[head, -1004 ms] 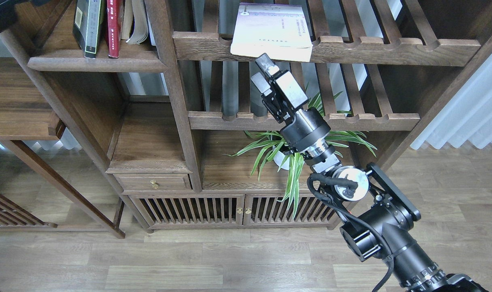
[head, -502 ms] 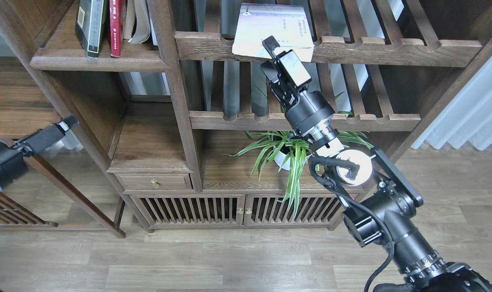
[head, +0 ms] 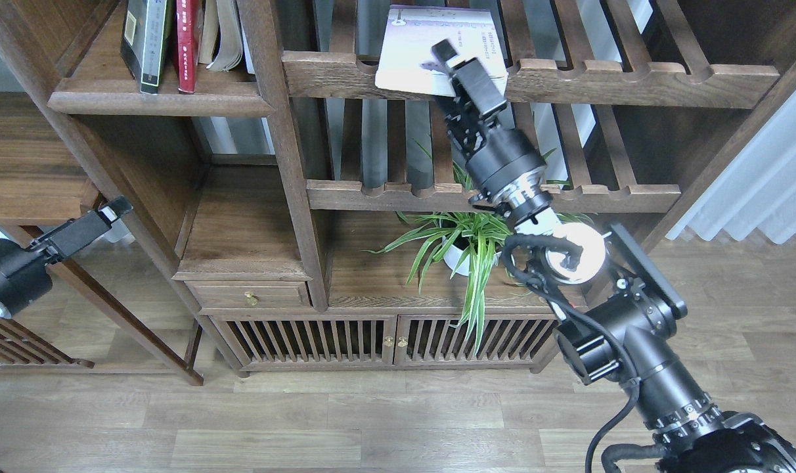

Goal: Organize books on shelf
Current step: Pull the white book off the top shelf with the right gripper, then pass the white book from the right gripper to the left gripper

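Right gripper point(head: 441, 59), moved forward since a second ago, straddles the white paperback's point(head: 418, 46) front edge on the slatted rack point(head: 634, 82), grip unclear.

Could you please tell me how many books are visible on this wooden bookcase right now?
4: a black-and-green book, a dark red book and a cream-paged book upright top left; a white paperback flat on the slatted rack. More may be cropped.

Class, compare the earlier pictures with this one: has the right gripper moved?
Yes. The right gripper has moved further over the white book lying on the slatted rack.
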`<action>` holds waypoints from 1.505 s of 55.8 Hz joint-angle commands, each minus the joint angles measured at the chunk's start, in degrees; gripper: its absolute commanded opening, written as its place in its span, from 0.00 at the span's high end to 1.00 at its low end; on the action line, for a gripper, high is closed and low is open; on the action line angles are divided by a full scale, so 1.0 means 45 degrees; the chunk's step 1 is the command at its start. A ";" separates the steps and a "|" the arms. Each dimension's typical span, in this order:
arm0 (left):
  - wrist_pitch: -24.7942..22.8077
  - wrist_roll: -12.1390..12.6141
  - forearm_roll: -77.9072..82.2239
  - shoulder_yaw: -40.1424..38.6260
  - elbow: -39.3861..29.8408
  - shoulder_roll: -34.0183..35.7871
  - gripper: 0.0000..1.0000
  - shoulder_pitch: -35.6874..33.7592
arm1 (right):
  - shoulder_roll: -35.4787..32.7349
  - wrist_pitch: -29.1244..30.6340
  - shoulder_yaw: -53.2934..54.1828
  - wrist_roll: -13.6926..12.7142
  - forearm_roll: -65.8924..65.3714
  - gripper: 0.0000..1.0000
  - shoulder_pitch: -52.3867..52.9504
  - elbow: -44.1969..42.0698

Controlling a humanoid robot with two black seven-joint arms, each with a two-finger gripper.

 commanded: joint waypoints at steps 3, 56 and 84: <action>0.0001 0.0001 -0.0001 0.0005 -0.0011 -0.0045 0.00 0.0033 | 0.0000 0.0109 0.0210 0.0169 0.0001 0.63 -0.0295 0.0261; 0.0001 0.0001 -0.2205 0.0901 0.0047 -0.4769 0.00 0.2592 | -0.2011 0.5062 -0.0707 -0.1608 0.0079 0.97 -0.9943 0.2508; 0.0001 -0.2021 -0.5430 0.5473 -0.0421 -0.5689 0.01 0.2553 | -0.0157 0.5062 -0.2544 -0.1667 0.0236 0.97 -1.0120 0.2234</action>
